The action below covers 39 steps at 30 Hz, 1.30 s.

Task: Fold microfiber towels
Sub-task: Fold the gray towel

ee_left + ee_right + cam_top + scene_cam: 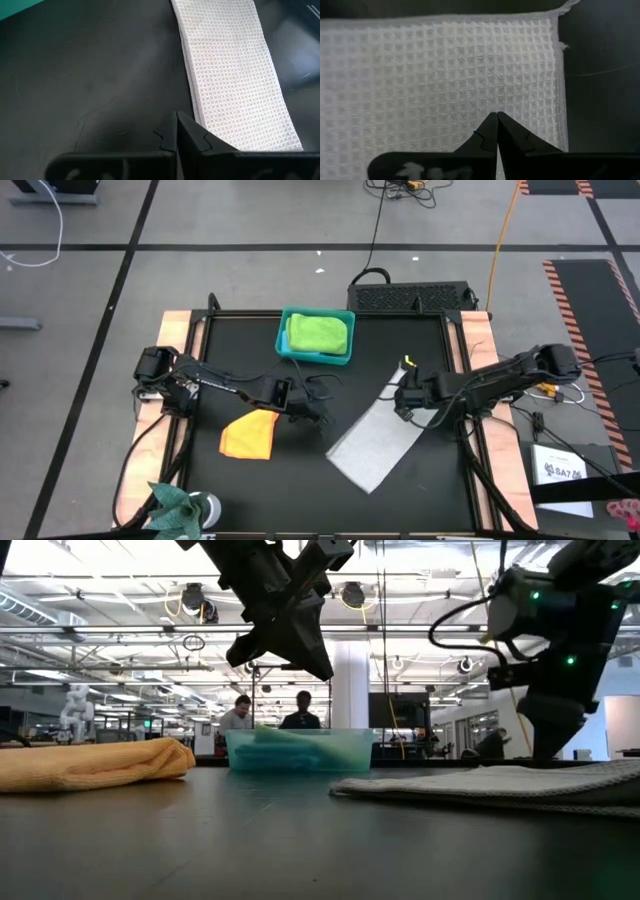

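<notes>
High view: black surface [250,480] framed in pale wood, both arms reaching in from the sides. Left claw [318,412] near the middle, fingers pressed fully together, gripping nothing, hanging above bare surface between the orange-yellow towel [249,434] and the light grey towel [377,435]. Right claw [404,402] likewise pinched shut and empty-handed, poised over the far end of the light grey towel.

Light grey towel laid out flat as a long strip, running diagonally across the right half of the surface. Orange-yellow towel folded into a small bundle just beside the left claw, on the left half. Lime green towel [320,332] folded inside the teal bin [284,344] at the far edge of the surface.

Left wrist view: closed fingers [192,137] above dark surface, waffle-weave grey strip [235,75] stretching away just beside them.

Right wrist view: closed fingers [512,137] directly over the waffle weave [430,80], close to one edge and corner of the cloth.

Low view: left claw [310,655] raised clear of the surface; two people standing in the room far behind the bin [300,750].
</notes>
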{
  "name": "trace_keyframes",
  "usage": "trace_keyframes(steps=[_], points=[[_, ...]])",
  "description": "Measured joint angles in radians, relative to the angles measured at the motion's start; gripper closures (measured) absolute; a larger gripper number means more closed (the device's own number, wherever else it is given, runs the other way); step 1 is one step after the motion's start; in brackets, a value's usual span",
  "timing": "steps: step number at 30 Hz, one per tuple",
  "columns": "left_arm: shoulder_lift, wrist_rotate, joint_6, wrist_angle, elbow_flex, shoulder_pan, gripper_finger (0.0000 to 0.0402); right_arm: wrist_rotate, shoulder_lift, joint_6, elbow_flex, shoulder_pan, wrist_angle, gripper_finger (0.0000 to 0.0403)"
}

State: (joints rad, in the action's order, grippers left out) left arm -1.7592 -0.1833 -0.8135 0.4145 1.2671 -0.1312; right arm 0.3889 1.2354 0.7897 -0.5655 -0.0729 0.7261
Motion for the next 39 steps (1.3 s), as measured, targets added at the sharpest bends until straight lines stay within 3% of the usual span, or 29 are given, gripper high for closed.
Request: trace_keyframes(steps=[9, 28, 32, 39], points=[[0.0, 0.0, 0.0, 0.0, 0.0, 0.0, 0.0398, -0.014, 0.088, -0.081, -0.001, 0.016, -0.132, 0.0403], [0.0, 0.0, 0.003, 0.0, 0.0, 0.0, 0.0387, -0.057, 0.177, -0.425, -0.001, 0.015, -0.784, 0.0403], [0.0, 0.0, 0.004, 0.0, 0.0, 0.0, 0.0391, -0.11, 0.134, -0.403, -0.001, 0.008, -0.745, 0.0403], [0.0, 0.0, 0.02, -0.005, 0.0, 0.008, 0.0389, -0.099, -0.071, -0.159, -0.001, -0.023, -0.428, 0.0403]])
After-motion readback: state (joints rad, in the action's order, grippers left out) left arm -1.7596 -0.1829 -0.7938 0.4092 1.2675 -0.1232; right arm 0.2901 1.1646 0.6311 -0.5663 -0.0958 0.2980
